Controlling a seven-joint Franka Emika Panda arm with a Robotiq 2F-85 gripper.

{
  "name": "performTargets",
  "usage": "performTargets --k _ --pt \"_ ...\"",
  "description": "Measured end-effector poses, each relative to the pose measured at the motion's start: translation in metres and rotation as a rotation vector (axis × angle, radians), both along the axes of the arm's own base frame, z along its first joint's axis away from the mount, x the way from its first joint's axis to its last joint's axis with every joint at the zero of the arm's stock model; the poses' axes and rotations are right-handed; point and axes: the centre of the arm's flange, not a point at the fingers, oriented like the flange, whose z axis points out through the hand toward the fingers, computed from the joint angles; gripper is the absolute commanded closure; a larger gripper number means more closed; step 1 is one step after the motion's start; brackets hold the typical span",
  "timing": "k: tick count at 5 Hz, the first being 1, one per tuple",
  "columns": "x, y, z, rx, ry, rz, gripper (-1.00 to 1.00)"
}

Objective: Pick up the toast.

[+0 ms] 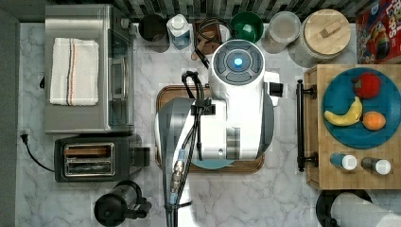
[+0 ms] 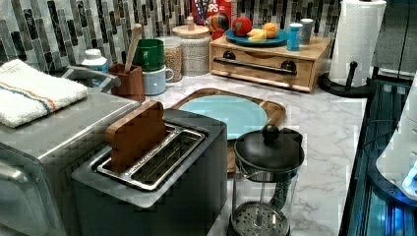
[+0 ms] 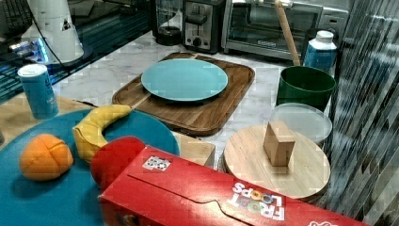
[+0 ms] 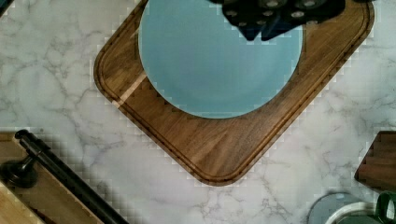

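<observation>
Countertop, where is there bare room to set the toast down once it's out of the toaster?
The light blue plate on the wooden tray is bare. Open marble lies between the tray and the drawer box, and below the tray in the top view. The back row around the green mug and jars is crowded.

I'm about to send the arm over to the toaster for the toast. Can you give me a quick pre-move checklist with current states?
1. Toast present, standing upright in a toaster slot, top sticking out: ok.
2. Other slot empty: ok.
3. Space above the toast free in the left view: ok.
4. Gripper over the toaster: not ok, it sits above the blue plate on the wooden board.
5. Fingers open for the grasp: cannot tell.
6. French press stands close beside the toaster, watch the approach: ok.
</observation>
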Motion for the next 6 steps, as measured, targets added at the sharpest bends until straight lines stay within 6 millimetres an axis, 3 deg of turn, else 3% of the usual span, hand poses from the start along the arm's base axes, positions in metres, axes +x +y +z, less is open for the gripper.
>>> performTargets --k 2,4,6 --pt "-0.002 -0.001 -0.007 0.000 0.012 -0.004 1.00" --pt "-0.006 0.001 -0.030 -0.007 0.009 -0.059 1.00" --pt "-0.031 0.027 -0.055 -0.074 0.125 -0.279 1.00"
